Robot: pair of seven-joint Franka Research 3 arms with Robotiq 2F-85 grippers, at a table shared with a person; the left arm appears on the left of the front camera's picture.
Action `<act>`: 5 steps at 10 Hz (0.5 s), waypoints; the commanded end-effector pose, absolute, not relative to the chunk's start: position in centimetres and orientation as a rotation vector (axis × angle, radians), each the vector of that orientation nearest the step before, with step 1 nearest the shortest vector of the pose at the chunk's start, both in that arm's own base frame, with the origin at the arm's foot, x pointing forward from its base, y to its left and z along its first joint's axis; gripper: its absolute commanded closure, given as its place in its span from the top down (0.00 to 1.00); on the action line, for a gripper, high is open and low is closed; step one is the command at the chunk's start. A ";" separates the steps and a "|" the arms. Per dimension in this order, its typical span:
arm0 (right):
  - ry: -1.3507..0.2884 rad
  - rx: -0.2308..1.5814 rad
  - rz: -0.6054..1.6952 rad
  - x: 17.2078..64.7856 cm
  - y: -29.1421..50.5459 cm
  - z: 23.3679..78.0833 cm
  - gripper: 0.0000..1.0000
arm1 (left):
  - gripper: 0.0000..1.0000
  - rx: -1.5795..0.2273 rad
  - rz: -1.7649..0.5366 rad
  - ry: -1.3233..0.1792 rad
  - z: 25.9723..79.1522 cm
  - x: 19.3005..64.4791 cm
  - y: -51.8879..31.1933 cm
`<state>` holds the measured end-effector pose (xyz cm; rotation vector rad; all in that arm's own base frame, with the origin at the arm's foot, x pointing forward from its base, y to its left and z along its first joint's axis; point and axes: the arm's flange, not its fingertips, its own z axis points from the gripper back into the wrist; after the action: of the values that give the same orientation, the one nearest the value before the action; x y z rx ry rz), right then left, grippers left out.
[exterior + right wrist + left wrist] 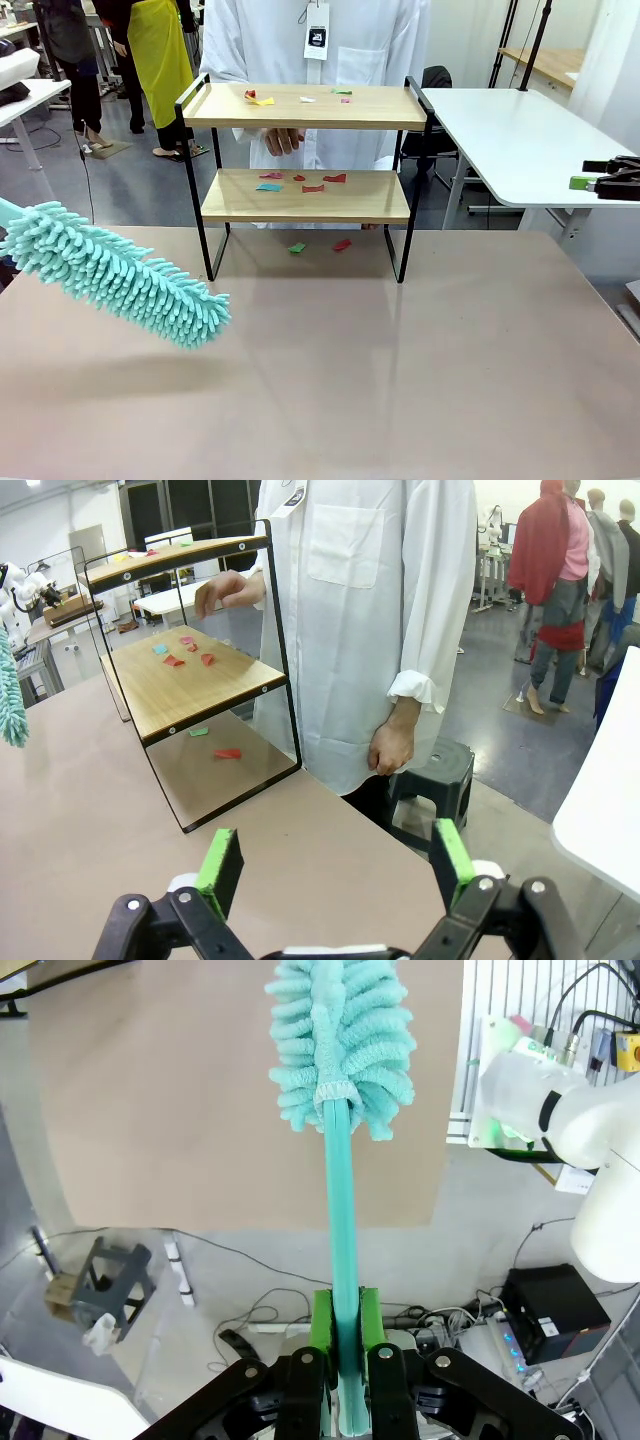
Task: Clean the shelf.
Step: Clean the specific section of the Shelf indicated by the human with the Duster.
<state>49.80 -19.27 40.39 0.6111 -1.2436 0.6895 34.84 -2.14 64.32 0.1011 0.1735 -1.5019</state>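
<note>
Left hand (345, 1332) clamped tight on the teal handle of a fluffy duster (120, 275). The head hangs low over the left side of the bench (380, 380), tip tilted down to the right, well short of the shelf (300, 108). Shelf stands upright at the middle far side of the bench, two wooden boards in a black frame. Paper scraps (262, 99) lie on the top board, more on the lower board, two on the bench under it. Person's hand (285, 140) sits behind the shelf, between the boards. Right hand (337, 860) has its jaws wide apart with nothing in them, off at the far right.

Step looks like bringing the duster to the shelf — nothing swept off yet, judging by the scraps. To do it well:
- Lift the head over the raised side handle.
- Lay it flat on the top board and sweep one way toward an open edge.
- Keep pressure light — the rack looks light and might slide or tip.
- Take the lower board from the front, staying off the frame and clear of the person's hand.
</note>
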 end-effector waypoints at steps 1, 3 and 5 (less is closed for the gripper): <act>-1.242 0.605 0.693 49.7 -19.3 40.7 1.00 | 0.13 0.098 -1.498 0.167 64.6 34.7 -2.1; -1.242 0.605 0.693 49.7 -19.3 40.7 1.00 | 0.13 0.098 -1.498 0.167 64.6 34.7 -2.1; -1.242 0.605 0.693 49.7 -19.3 40.7 1.00 | 0.13 0.098 -1.498 0.167 64.6 34.7 -2.1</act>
<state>49.80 -19.27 40.39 0.6110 -1.2436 0.6895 34.84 -2.14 64.32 0.1011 0.1735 -1.5019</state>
